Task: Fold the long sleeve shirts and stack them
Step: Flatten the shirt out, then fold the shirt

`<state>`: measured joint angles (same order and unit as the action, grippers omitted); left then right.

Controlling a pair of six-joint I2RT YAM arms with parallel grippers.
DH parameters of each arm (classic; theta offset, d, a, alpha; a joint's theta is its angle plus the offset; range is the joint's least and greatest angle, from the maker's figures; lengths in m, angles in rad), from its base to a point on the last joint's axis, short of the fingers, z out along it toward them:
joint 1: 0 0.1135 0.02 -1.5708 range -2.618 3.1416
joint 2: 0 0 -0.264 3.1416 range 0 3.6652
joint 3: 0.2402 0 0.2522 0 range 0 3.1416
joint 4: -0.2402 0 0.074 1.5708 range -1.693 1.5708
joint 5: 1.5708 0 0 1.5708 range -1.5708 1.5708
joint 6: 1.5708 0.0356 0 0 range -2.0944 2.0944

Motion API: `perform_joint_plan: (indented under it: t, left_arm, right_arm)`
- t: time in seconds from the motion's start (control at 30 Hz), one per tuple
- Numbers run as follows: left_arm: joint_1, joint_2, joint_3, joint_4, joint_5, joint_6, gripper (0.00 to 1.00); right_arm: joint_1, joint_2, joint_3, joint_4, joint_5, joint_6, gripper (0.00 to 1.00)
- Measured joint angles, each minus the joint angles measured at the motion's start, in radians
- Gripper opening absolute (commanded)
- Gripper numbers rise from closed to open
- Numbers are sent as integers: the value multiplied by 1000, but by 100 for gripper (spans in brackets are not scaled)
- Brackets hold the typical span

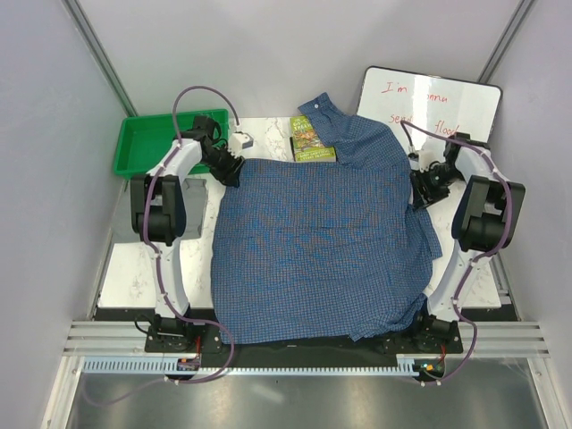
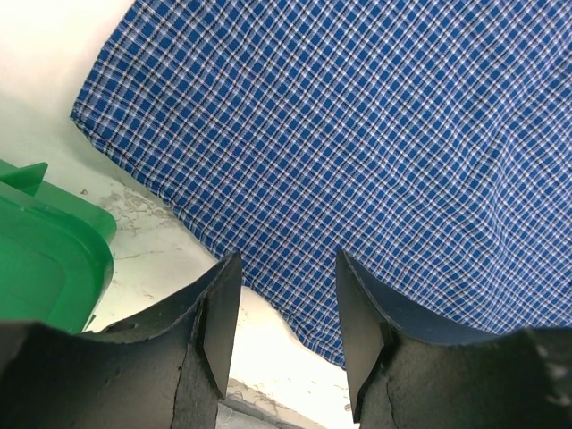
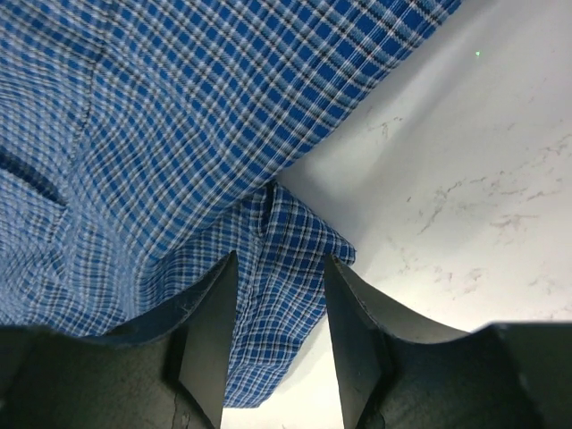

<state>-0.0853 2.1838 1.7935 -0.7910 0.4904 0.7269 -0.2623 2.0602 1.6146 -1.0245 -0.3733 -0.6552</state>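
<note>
Left claw: parted, gripping nothing, low over the table at the edge of the blue shirt. Ahead of it and off to its right, checked cloth lying flat. Cloth edge crossing the gap between its fingers, with bare marble showing on the near side of that edge. To its left, a corner of the green tray, apart from the cloth. Right claw: parted too, not clamped, straddling a small folded flap at the shirt's side edge, no pinch visible. Ahead and left of this claw, more shirt with a seam and soft creases; to its right, bare table. Between the two claws, shirt spread open, collar on the far side, hem reaching the near edge by the bases. Past both claws, just beside the collar, a small book; farther right, a whiteboard.
</note>
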Motion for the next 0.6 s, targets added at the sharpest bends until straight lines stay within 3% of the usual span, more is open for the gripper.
perform_joint_plan:
  t: [0.07, 0.17, 0.2, 0.3, 0.33, 0.43, 0.6]
  left_arm:
    - [-2, 6, 0, -1, -12, 0, 53]
    - [-3, 25, 2, -1, -40, 0, 48]
    - [-3, 32, 2, -1, -49, 0, 45]
    - [-4, 57, 2, -4, -91, -2, 29]
    - [-4, 64, 2, -3, -105, 0, 21]
    - [-4, 63, -3, 5, -148, -5, 14]
    - [-5, 7, -95, 44, -194, -4, 11]
  right_arm:
    - [3, 21, 0, 11, 13, -4, 45]
    - [8, 50, 0, 27, 30, -8, 25]
    - [10, 59, 0, 31, 39, -12, 15]
    - [11, 63, -3, 39, 73, -15, 0]
    - [11, 62, -6, 43, 85, -12, 0]
    - [3, 35, -38, 51, 123, -10, 0]
    - [-41, -28, -111, 48, 197, -11, 0]
